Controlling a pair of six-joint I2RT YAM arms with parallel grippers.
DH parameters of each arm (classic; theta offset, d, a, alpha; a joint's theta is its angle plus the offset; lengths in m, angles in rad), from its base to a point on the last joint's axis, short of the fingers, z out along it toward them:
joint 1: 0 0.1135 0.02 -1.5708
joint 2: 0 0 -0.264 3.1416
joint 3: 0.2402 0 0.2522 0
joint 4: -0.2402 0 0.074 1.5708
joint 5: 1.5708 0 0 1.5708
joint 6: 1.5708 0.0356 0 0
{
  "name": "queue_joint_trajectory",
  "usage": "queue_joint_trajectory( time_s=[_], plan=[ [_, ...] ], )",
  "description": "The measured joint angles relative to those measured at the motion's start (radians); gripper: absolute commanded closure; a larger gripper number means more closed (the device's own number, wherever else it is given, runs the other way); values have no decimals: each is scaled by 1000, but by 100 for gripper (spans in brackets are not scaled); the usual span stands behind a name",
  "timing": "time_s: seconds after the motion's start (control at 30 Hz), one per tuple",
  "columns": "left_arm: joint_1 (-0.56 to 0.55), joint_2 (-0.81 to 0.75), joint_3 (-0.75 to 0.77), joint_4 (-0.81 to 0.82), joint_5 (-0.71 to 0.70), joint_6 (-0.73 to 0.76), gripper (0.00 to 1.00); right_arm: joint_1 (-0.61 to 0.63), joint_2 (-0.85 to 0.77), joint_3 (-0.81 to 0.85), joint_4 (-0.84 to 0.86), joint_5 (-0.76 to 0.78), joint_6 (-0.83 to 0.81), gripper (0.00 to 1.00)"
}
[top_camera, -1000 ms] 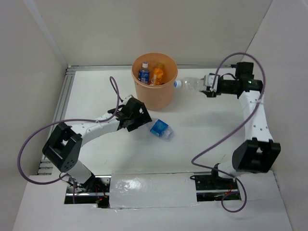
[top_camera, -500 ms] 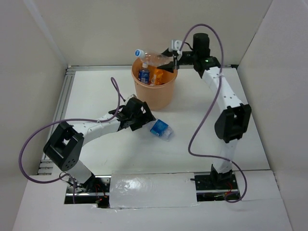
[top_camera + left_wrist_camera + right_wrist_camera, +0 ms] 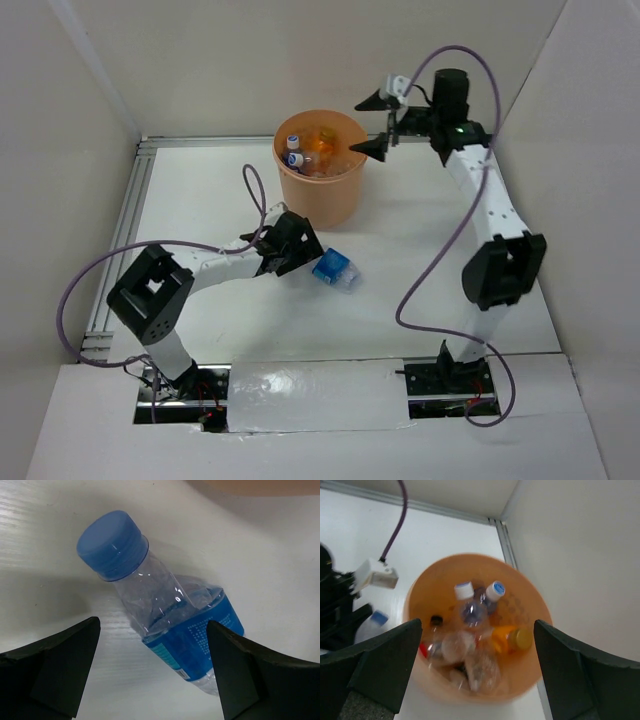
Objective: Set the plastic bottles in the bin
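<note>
One plastic bottle (image 3: 165,625), clear with a blue cap and a blue label, lies on its side on the bench (image 3: 280,545). It sits slantwise ahead of the left fingers (image 3: 60,670), which are spread wide. Neither finger touches it. Its cap points away from them, and the label end is nearer their roots.

The other bottles (image 3: 470,625) lie heaped in the bin (image 3: 427,592), which shows straight below the gap of the right fingers (image 3: 375,665). Among them are a white cap, a blue cap, a black cap and the stubby orange one (image 3: 510,637). The right fingers are also wide apart and hold nothing. In the top view they hang above the bin's rim on its right side. A purple cable (image 3: 440,250) loops down along the right arm.
</note>
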Motion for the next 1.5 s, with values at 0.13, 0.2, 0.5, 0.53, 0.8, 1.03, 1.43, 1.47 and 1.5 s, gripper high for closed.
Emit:
queue_joint_trajectory(
  time_s=[0.13, 0.2, 0.5, 0.53, 0.8, 1.03, 1.43, 1.47, 1.5],
  plan=[
    [-22, 77, 13, 44, -25, -2, 2, -132, -249, -264, 7, -33, 2, 1],
    [-29, 98, 35, 76, -33, -5, 9, -180, -345, -381, 3, -54, -2, 1],
    [-58, 118, 48, 148, -21, -30, 100, -280, -479, -685, -111, -124, -87, 1],
    [-63, 111, 40, 150, -18, -30, 100, -291, -480, -699, -129, -128, -98, 1],
    [-175, -175, -103, 3, -14, 93, 100, -351, -491, -770, -288, -120, -241, 1],
    [-197, -470, 145, -37, -99, 330, 100, -361, -462, -856, -372, -14, -315, 66],
    [-29, -57, 567, 130, -425, 559, 100, -377, -494, -1002, -415, 37, -369, 46],
    [-23, -6, 595, 132, -436, 557, 100, -380, -508, -1014, -419, 39, -368, 46],
    [-17, 37, 628, 143, -441, 549, 100, -381, -519, -1022, -421, 40, -369, 45]
  ],
)
